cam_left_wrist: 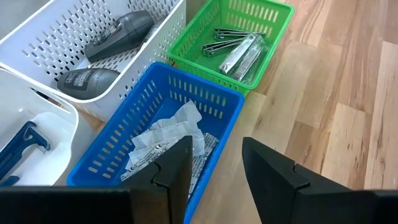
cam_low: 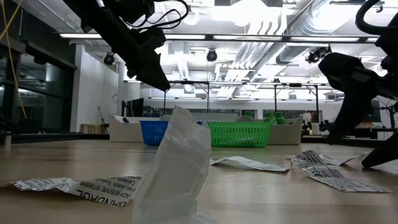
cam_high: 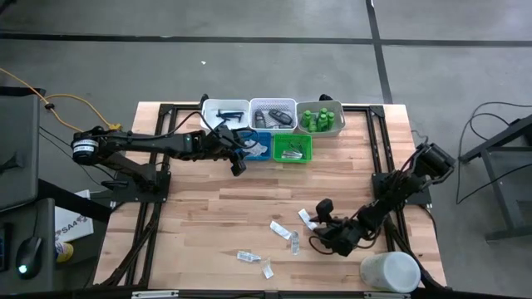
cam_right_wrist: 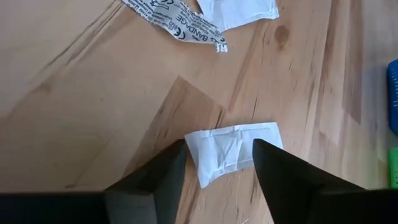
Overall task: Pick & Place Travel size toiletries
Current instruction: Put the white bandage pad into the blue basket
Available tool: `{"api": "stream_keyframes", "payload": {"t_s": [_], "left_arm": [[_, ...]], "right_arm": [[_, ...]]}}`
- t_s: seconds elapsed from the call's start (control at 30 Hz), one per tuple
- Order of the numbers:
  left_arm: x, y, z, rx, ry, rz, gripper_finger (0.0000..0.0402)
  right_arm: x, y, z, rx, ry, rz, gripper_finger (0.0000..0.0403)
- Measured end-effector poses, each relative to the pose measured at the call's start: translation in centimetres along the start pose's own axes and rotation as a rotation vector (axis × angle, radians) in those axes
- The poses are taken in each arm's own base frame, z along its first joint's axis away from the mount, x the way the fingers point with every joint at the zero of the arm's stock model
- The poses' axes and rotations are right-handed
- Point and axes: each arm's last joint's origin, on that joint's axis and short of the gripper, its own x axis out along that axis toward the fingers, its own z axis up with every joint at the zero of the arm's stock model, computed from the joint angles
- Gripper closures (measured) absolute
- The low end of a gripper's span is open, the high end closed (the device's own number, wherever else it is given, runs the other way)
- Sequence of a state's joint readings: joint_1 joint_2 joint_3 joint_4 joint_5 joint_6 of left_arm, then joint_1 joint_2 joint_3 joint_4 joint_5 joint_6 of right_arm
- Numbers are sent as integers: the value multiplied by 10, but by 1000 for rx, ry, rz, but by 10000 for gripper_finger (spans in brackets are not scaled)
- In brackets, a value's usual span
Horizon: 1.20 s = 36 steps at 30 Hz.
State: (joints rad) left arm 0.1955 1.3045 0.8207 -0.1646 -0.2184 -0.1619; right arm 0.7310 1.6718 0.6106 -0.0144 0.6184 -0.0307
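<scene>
Wooden table [cam_high: 208, 216], trays lined up along the far edge. Right gripper [cam_right_wrist: 217, 168] is low over the near-right area, fingers apart and straddling a white flat packet [cam_right_wrist: 233, 151] that lies on the wood; not clamped on it. Printed bandage wrapper [cam_right_wrist: 174, 18] and another white packet [cam_right_wrist: 239, 9] lie just beyond. More packets [cam_high: 278, 228] scattered near the table's front, large white container [cam_high: 389, 272] at the near-right corner beside that arm. Left gripper [cam_left_wrist: 214, 165] hangs over the blue tray [cam_left_wrist: 155, 102], fingers apart, empty; crumpled packets [cam_left_wrist: 168, 134] lie inside it. Green tray [cam_left_wrist: 205, 62] holds metal clippers [cam_left_wrist: 239, 46], white tray [cam_left_wrist: 74, 50] holds dark grey pieces [cam_left_wrist: 118, 31].
</scene>
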Motion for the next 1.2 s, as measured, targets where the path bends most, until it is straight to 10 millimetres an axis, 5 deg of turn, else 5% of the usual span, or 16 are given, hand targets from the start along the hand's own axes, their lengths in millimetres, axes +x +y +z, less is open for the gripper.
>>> {"api": "stream_keyframes", "payload": {"t_s": [0.57,0.87,1.2], "left_arm": [[0,0,-1,3,16,-5,259],[-4,-15,-6,128,38,-66,259],[-6,-63,-6,371,-102,-260,259]], "right_arm": [[2,-2,1,80,-13,43,392],[-6,-15,7,308,-66,-59,399],[-16,-63,23,540,-213,-69,399]]}}
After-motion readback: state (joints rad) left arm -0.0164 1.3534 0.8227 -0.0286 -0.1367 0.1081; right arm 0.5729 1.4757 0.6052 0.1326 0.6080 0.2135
